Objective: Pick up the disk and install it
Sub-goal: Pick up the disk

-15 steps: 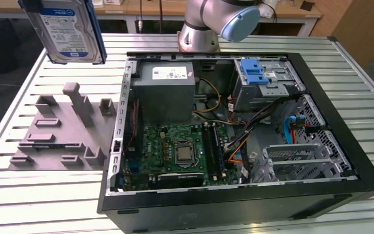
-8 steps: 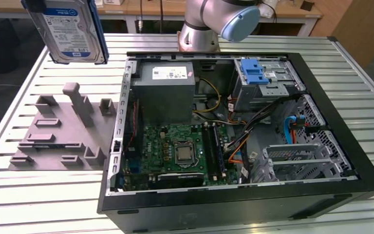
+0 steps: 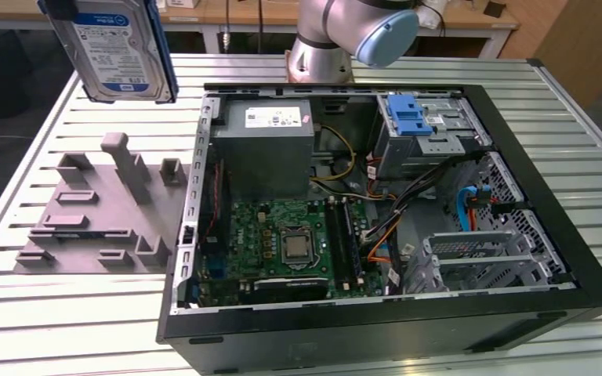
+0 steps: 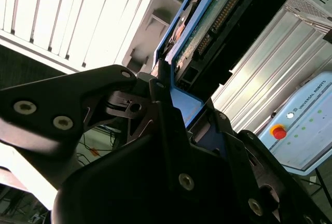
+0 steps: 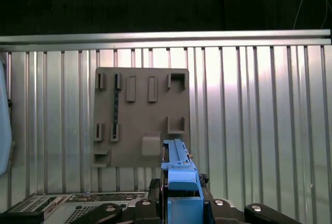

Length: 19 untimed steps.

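The disk (image 3: 118,51) hangs upright in the air at the exterior view's upper left, above the table's far corner, its white-and-blue label facing the camera and its blue carrier frame along the sides. In the second wrist view my gripper (image 4: 179,102) is shut on the blue frame, and the disk's (image 4: 218,16) circuit-board side and connector stick out beyond the black fingers (image 4: 158,92). From the first wrist view I look along the disk's blue edge (image 5: 179,164), clamped in the gripper (image 5: 179,200), straight down at the table.
The open computer case (image 3: 552,227) lies on the slatted metal table (image 3: 60,329), with a drive cage and blue latch (image 3: 411,117) at its far right corner and a grey power supply box (image 3: 270,149). A grey holder fixture (image 3: 92,211) (image 5: 140,115) lies to the case's left. The arm's base (image 3: 322,47) stands behind the case.
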Each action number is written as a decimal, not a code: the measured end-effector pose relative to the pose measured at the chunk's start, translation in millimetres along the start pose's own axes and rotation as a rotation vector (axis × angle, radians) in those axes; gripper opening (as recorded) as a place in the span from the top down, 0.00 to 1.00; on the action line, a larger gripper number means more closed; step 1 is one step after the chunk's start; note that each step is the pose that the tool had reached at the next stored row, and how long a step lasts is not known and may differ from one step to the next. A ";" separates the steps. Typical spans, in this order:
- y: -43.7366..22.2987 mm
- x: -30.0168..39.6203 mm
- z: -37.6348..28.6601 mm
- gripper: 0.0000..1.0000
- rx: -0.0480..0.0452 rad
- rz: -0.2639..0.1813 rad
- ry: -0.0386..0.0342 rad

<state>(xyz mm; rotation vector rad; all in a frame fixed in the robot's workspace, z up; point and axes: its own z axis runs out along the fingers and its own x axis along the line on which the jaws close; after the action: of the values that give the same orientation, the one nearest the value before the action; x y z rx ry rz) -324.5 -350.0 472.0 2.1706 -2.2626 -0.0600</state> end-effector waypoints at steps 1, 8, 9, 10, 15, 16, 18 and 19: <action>-0.3 0.0 0.0 0.63 -0.0001 0.000 0.0000; -2.6 -0.1 -0.1 0.63 0.0000 0.000 0.0000; -2.7 -0.1 -0.1 0.63 0.0000 0.000 0.0000; -3.0 -0.1 -0.1 0.63 -0.0001 0.000 0.0000; -4.0 -0.2 -0.1 0.63 0.0000 0.000 0.0000; -4.4 -0.2 -0.1 0.63 -0.0001 0.000 0.0000; -5.2 -0.2 -0.2 0.63 -0.0001 0.000 0.0000; -5.5 -0.2 -0.1 0.63 0.0000 0.000 0.0000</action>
<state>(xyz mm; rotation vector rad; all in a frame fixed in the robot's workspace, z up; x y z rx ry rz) -319.0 -350.0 472.0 2.1706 -2.2626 -0.0600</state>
